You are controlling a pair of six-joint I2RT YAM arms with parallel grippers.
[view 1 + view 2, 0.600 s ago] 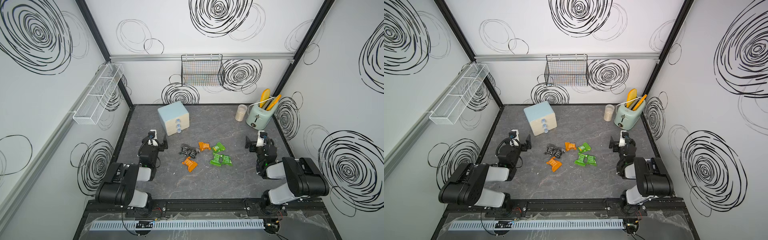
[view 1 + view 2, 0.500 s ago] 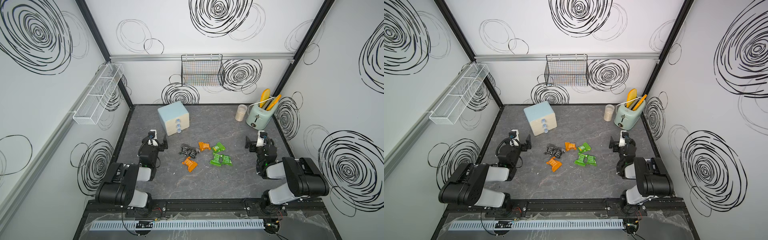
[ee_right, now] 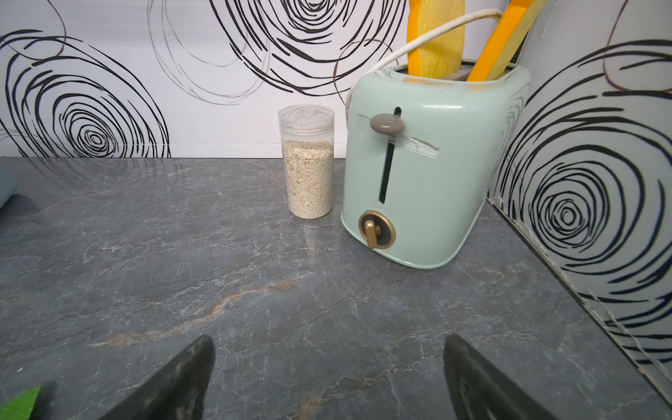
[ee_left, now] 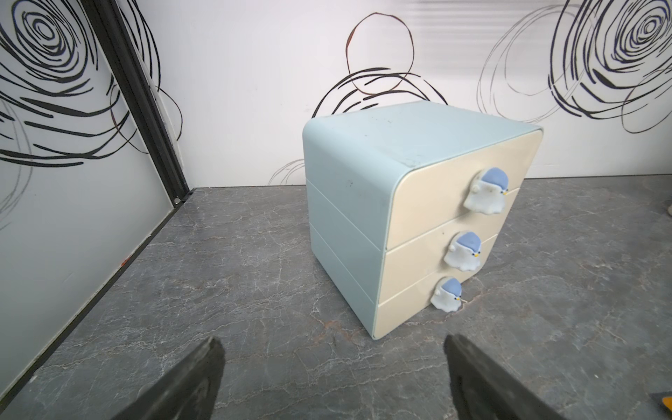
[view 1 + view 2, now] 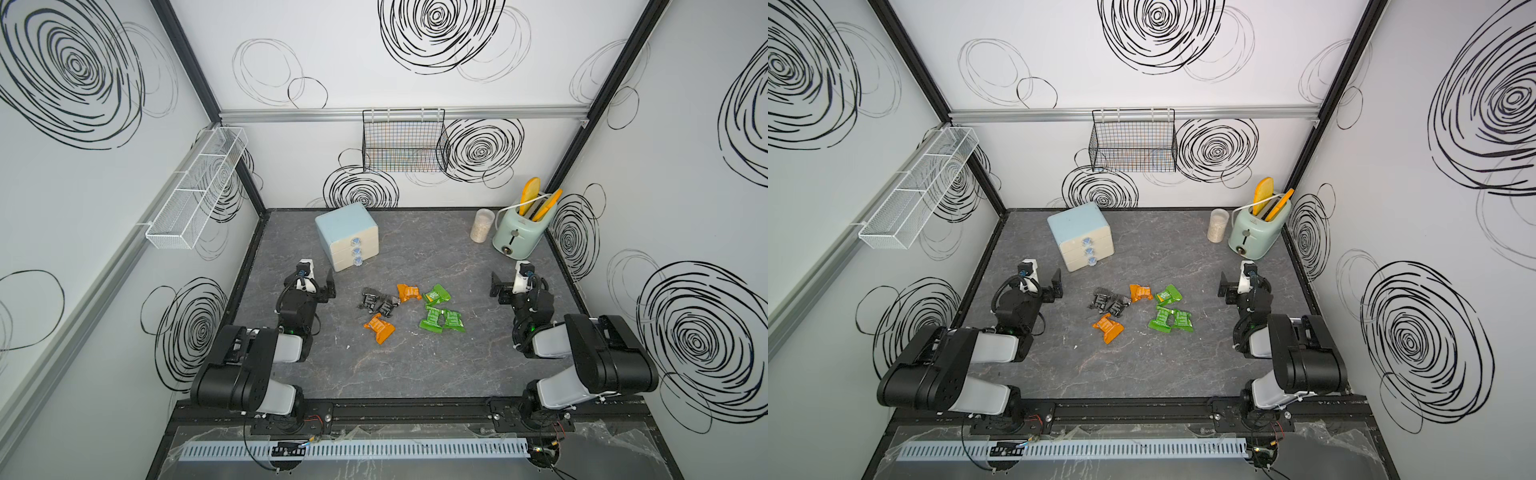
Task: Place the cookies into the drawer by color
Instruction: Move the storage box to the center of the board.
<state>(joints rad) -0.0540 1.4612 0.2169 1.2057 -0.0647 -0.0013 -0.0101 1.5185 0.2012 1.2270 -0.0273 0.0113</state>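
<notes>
Cookies lie btwn left gripper & right gripper, touching neither.

Grey marbled tabletop. Far left: pale-blue cabinet. Far right: clear jar, mint toaster. Centre: loose cookies, black, orange, green.

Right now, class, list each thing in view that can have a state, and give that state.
drawers, all three shut
left gripper, open, empty
right gripper, open, empty
cookies, loose on the table
jar, upright, lid on
toaster, lever up
</notes>
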